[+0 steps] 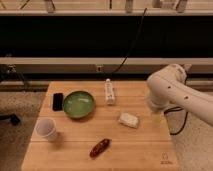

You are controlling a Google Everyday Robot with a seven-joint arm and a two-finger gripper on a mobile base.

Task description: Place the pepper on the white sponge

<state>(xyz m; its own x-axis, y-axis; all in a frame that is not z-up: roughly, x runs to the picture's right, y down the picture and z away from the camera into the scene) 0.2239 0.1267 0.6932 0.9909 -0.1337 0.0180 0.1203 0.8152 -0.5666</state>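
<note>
Here the green bowl (79,105) holds nothing; the pincer, unseen beyond the arm (170,90), stands apart.

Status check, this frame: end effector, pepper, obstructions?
End effector above the table; arm at right side of table. Pepper near table front, apart from white sponge. Nothing between them.

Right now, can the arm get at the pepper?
Probably yes. The pepper lies alone near the table's front edge, apart from the white sponge and cup, nothing above it. The arm is folded beside the table's right edge, gripper above that side, so it must swing in.
</note>
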